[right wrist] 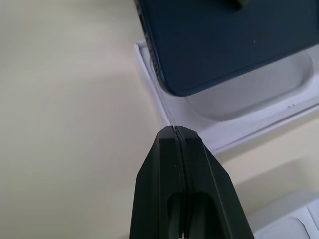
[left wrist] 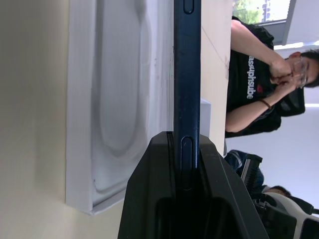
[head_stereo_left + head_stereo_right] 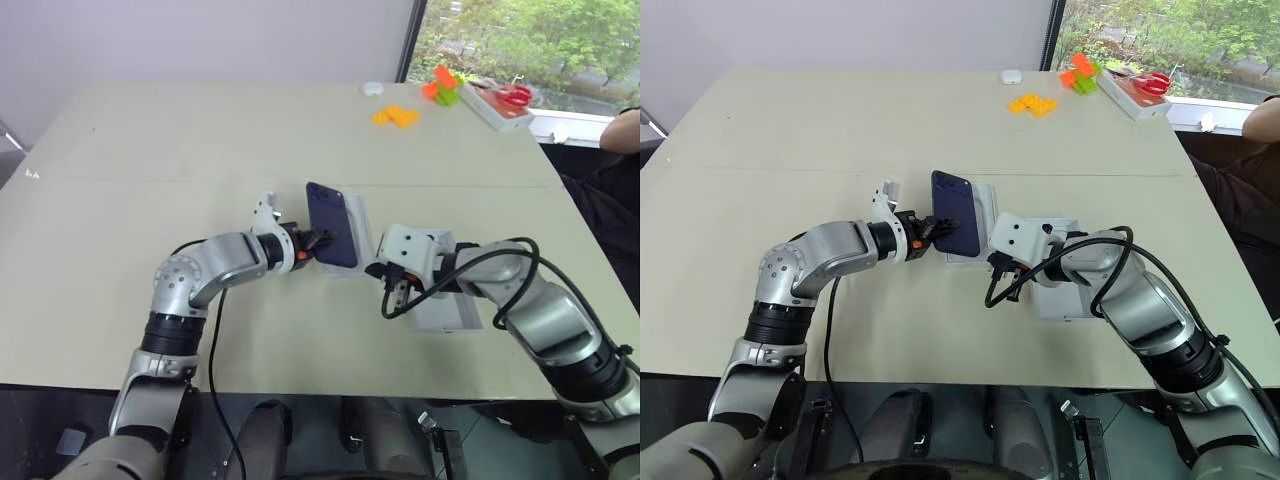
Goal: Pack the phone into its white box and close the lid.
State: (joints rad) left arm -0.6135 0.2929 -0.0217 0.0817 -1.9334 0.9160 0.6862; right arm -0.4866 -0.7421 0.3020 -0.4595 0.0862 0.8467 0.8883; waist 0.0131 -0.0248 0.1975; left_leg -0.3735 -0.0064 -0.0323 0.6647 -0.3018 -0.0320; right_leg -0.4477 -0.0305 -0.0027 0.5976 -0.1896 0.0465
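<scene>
My left gripper [image 3: 318, 240] is shut on the long edge of the phone [image 3: 332, 225]. The dark navy slab is held off the table, tilted up on its side. Right under it lies a white tray with an oval recess [image 2: 117, 94], and I cannot tell whether this sits in the white box. My right gripper [image 1: 175, 132] is shut and holds nothing. Its tip points at the near corner of that tray, close to the phone's lower end. A shallow white shell [image 3: 447, 316] lies under my right forearm. I cannot tell whether it is the box or the lid.
At the far right of the table are orange bricks [image 3: 396, 116], an orange and green block [image 3: 443, 85] and a white tray with red scissors [image 3: 505, 100]. A small white object [image 3: 372, 88] lies near them. A person [image 2: 254, 84] sits beyond the table's right edge.
</scene>
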